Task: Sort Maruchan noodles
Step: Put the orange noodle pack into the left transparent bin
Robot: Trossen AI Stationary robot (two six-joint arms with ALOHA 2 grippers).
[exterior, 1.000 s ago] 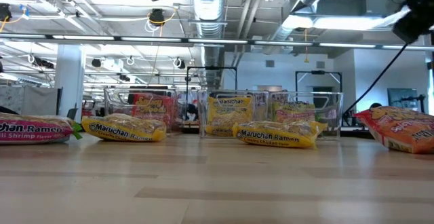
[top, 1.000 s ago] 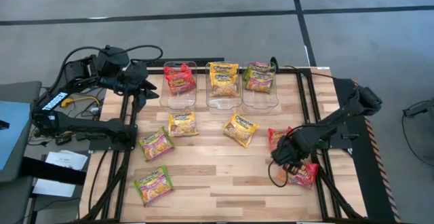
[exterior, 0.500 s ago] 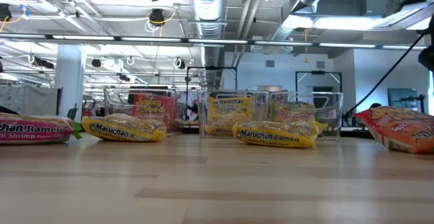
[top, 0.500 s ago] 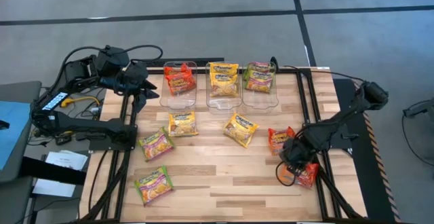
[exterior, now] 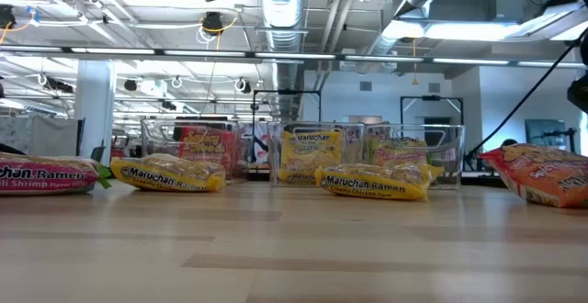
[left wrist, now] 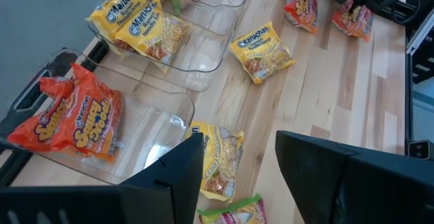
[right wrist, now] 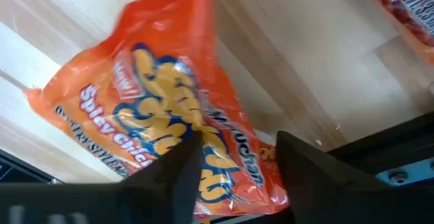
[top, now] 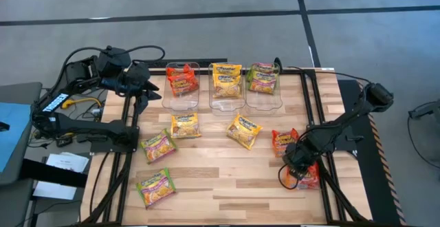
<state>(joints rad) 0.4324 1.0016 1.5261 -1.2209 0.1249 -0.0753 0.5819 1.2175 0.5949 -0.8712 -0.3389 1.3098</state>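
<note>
Your right wrist view shows what the high view hides: right gripper (right wrist: 234, 166) fingers apart, straddling an orange packet (right wrist: 176, 122) reading "Maruchan", "Spicy Chicken", at the table's (top: 227, 186) right edge. Left gripper (left wrist: 237, 176) open, parked beside the bins (top: 223, 93).

A grey floor (top: 206, 0) crossed by dark lines surrounds the table; exposed ducts (exterior: 285, 0) and strip lights hang overhead.
</note>
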